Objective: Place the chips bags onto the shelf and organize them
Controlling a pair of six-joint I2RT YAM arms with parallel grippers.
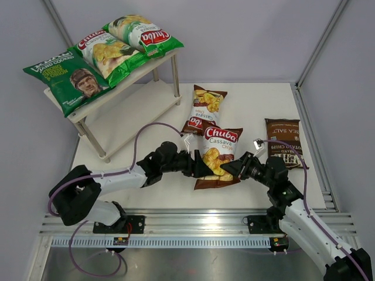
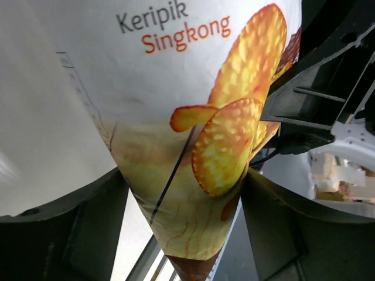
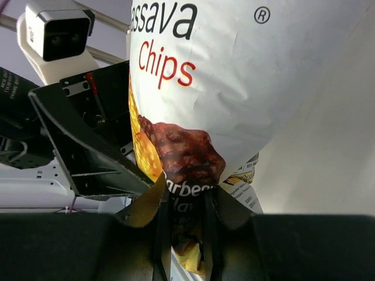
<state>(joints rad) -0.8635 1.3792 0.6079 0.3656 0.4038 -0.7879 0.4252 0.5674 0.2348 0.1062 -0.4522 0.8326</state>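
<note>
**Risk and position.** A slip or twist of the glossy brown-and-white Chuba cassava chips bag (image 1: 218,153) is judged the chief risk. It is pinched only at a thin edge fold by the nearly shut right end effector (image 1: 233,168), while the left end effector (image 1: 199,165) stands wide, the bag's tapered end lying between its jaws with no firm hold shown. The bag is found over the middle of the white counter (image 1: 258,117), directly between the two end effectors and well apart from the pale two-tier wooden shelf (image 1: 140,111), whose top board is covered by three green bags (image 1: 111,52).
</note>
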